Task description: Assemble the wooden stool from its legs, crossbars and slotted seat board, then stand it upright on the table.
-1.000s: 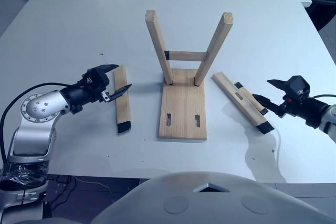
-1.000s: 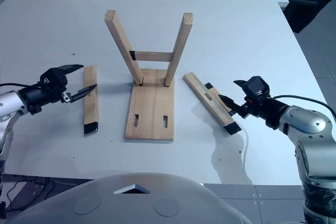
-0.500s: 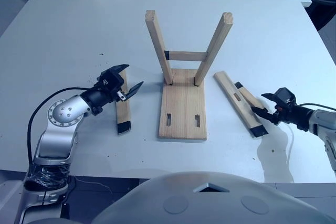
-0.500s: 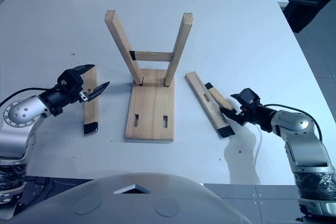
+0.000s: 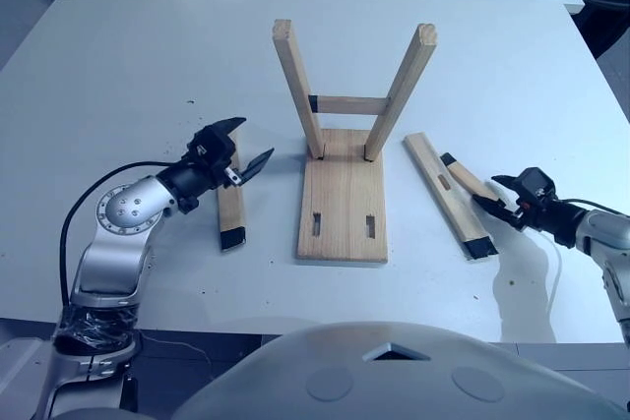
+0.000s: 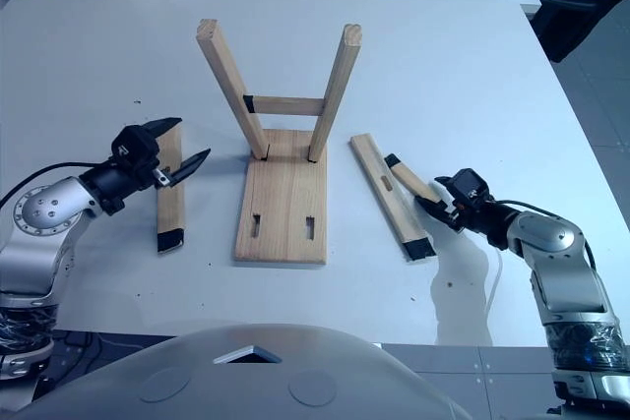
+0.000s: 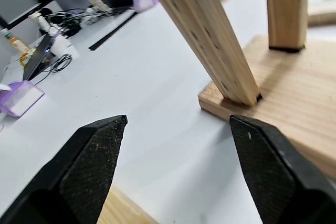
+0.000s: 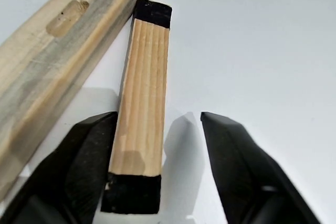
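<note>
Right fingers [image 8: 231, 150], spread apart, straddle the short crossbar [image 8: 144, 93] lying on the worktop [image 5: 118, 66] just right of a loose leg [image 5: 445, 191]. Closing squarely should keep it level. Left fingers [image 7: 89, 166], also apart, hover near the seat board [image 5: 343, 209].

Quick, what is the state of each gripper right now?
Left gripper: open, holding nothing.
Right gripper: open, jaws on either side of the short crossbar, not closed on it.
</note>
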Available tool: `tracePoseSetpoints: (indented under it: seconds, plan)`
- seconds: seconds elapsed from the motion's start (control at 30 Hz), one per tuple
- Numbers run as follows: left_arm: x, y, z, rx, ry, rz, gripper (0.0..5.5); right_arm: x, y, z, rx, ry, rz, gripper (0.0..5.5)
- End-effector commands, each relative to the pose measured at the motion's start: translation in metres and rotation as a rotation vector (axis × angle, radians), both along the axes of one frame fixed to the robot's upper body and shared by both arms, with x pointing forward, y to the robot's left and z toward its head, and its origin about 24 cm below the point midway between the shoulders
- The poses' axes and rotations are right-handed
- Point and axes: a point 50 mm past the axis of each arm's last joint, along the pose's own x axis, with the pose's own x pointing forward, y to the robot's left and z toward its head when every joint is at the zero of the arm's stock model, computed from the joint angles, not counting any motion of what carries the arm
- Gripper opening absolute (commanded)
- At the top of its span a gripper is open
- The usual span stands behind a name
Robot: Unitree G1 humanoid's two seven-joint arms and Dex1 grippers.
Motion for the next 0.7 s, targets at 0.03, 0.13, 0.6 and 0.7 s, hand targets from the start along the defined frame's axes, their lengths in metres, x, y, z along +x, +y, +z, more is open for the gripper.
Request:
tracePoseSetpoints:
  seconds: [0.03, 0.13, 0.6, 0.7]
  plan:
    - [0.002, -0.001, 0.013, -0.107, -0.012, 0.051, 3.63, -0.011, -0.003, -0.014, -0.062, 0.069, 0.01, 2.07]
    - [0.004, 0.0, 0.022, -0.165, -0.015, 0.07, 3.63, -0.009, -0.005, -0.014, -0.089, 0.052, 0.023, 1.57]
    - [-0.001, -0.004, 0.069, -0.461, -0.036, -0.049, 3.79, 0.038, 0.008, 0.066, 0.271, -0.216, 0.071, 1.3]
    - [-0.011, -0.012, 0.084, -0.584, 0.005, -0.191, 4.25, 0.044, 0.014, 0.106, 0.447, -0.27, 0.141, 1.3]
